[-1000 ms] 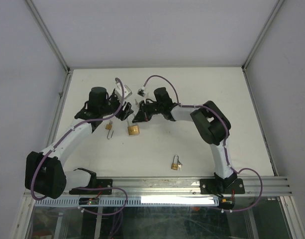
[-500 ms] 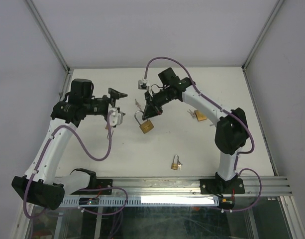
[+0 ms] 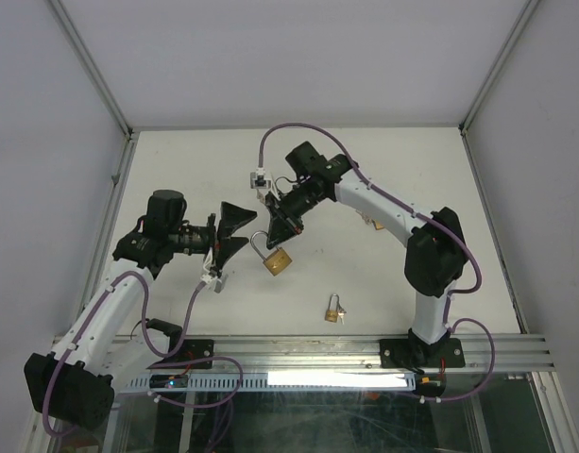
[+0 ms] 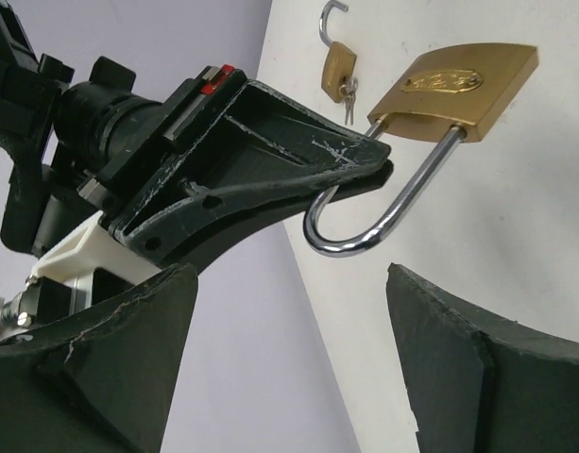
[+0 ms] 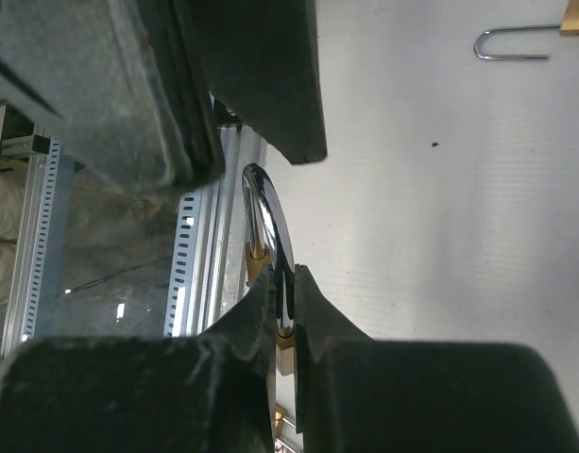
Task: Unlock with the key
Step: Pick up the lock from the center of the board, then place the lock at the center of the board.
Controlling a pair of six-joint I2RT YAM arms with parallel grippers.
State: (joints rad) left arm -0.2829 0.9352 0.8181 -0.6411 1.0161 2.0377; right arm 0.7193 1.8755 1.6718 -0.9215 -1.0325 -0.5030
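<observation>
My right gripper [image 3: 278, 229] is shut on the steel shackle [image 5: 270, 217] of a brass padlock [image 3: 278, 261] and holds it hanging above the table. In the left wrist view the padlock's body [image 4: 454, 90] and shackle [image 4: 360, 231] hang from the right fingers [image 4: 270, 160]. My left gripper [image 3: 234, 229] is open and empty, just left of the padlock and facing it; the gripper [image 4: 289, 377] sits below the shackle in its own view. A small padlock with keys [image 3: 334, 311] lies on the table near the front; the one behind the right arm shows in the left wrist view [image 4: 338, 66].
A third padlock [image 3: 374, 222] lies partly hidden behind the right arm. An open shackle [image 5: 516, 42] lies on the table in the right wrist view. A metal rail [image 3: 365, 351] runs along the front edge.
The left arm swung up, bringing its open gripper beside the hanging padlock. The right gripper lifted the padlock.
</observation>
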